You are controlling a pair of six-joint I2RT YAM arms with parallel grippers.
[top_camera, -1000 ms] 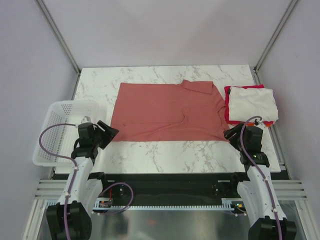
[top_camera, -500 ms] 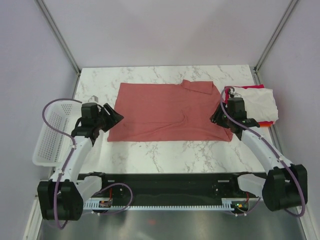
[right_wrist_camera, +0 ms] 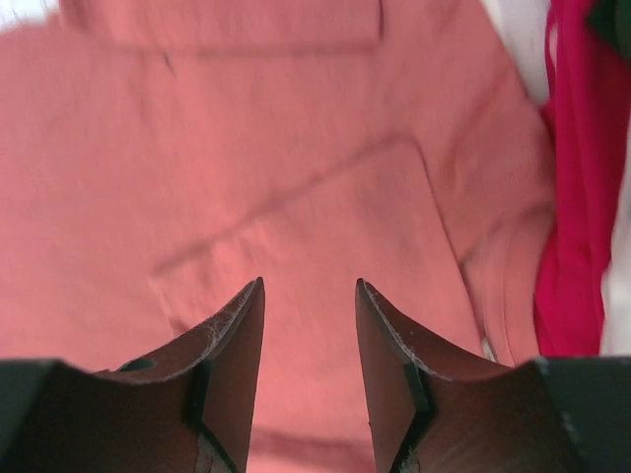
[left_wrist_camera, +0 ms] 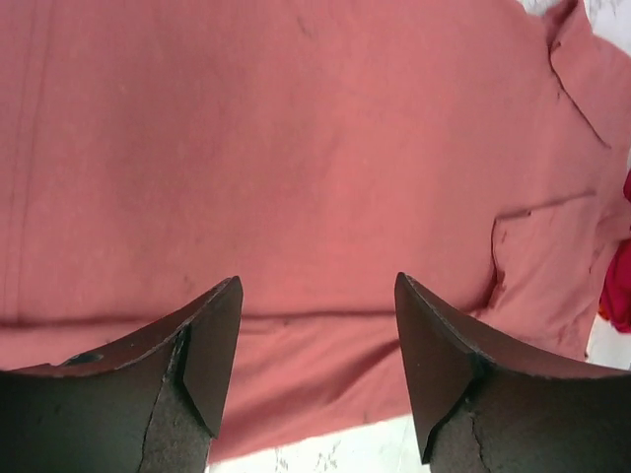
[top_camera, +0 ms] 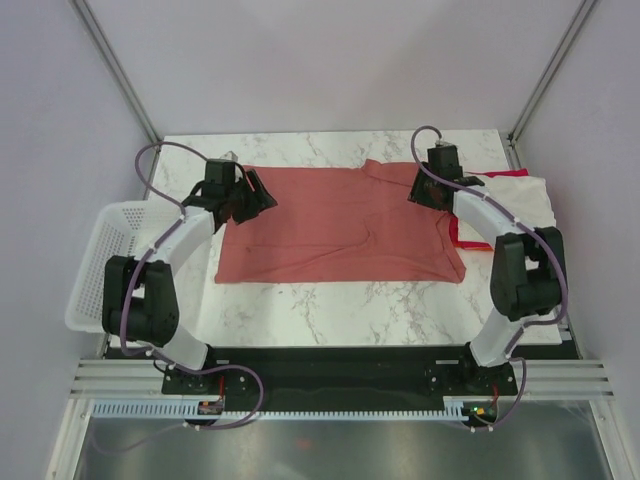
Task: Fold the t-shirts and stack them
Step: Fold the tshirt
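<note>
A large salmon-red t-shirt (top_camera: 330, 225) lies spread flat on the marble table, a sleeve rumpled at its far right. Its cloth fills the left wrist view (left_wrist_camera: 296, 148) and the right wrist view (right_wrist_camera: 246, 148). My left gripper (top_camera: 263, 197) hovers open over the shirt's far left corner, nothing between its fingers (left_wrist_camera: 317, 296). At the far right sleeve, my right gripper (top_camera: 418, 191) is open and empty too (right_wrist_camera: 310, 296). A folded cream-white t-shirt (top_camera: 518, 200) tops a stack at the right, with a magenta one (top_camera: 458, 232) (right_wrist_camera: 577, 197) under it.
A white plastic mesh basket (top_camera: 105, 262) hangs off the table's left edge. Grey walls and metal posts close in the far side and both flanks. Bare marble (top_camera: 350, 310) shows between the shirt's near hem and the arm bases.
Both arms have swung from the shirt's near corners out to its far corners. The right jaws have narrowed a little. The shirt lies much as before.
</note>
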